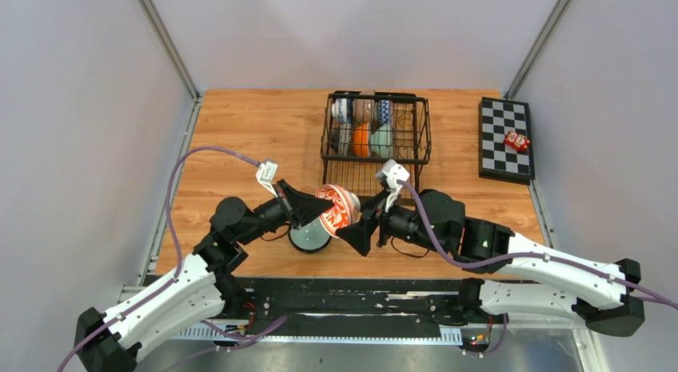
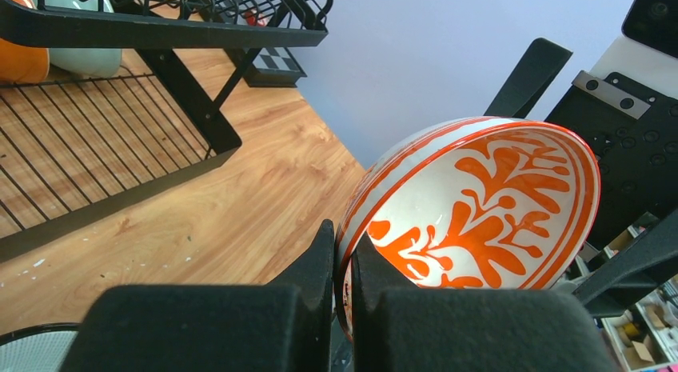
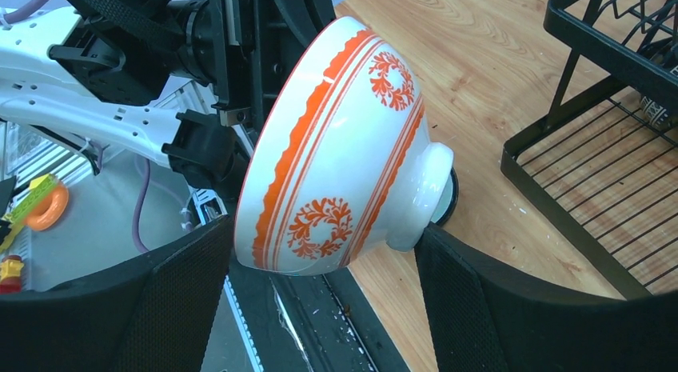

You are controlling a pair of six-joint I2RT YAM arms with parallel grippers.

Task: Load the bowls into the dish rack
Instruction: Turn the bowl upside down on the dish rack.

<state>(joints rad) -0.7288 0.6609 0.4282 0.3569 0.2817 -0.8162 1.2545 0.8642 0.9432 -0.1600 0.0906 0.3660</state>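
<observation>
A white bowl with orange-red floral pattern [image 1: 337, 208] hangs tilted above the table's near middle. My left gripper [image 1: 318, 206] is shut on its rim, one finger inside and one outside [image 2: 344, 256]. The bowl's inside [image 2: 480, 204] faces the left wrist camera. My right gripper [image 1: 353, 222] is open and straddles the bowl's outside [image 3: 344, 148], one finger [image 3: 192, 292] beside the rim, the other beside the foot. The black wire dish rack [image 1: 329, 140] stands behind, with several bowls [image 1: 364, 124] on edge beneath its raised basket. Its lower tray [image 3: 576, 172] is bare only at the front.
A dark-rimmed round bowl [image 1: 310, 238] sits on the wooden table just under the held bowl. A checkered board [image 1: 500, 160] with a small red object [image 1: 517, 140] lies at the far right. Grey walls enclose the table on three sides.
</observation>
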